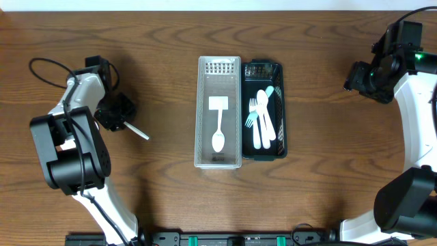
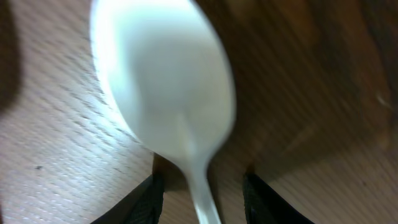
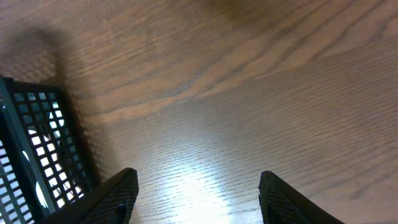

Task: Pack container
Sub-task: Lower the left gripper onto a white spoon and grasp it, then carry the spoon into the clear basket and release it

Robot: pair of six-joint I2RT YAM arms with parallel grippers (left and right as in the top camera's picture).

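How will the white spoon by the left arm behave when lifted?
Probably light: the spoon looks like thin white plastic. Its narrow handle may swivel in the left end effector, with the wide bowl well beyond it. Its smooth surface could be slippery.

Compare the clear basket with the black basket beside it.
Colour: the clear basket is see-through pale plastic, the black basket dark. Size: the clear basket is a little longer than the black basket. Contents: the clear basket holds a single white spoon; the black basket holds a heap of forks and spoons. Both are slotted rectangular bins lying side by side, long sides parallel.
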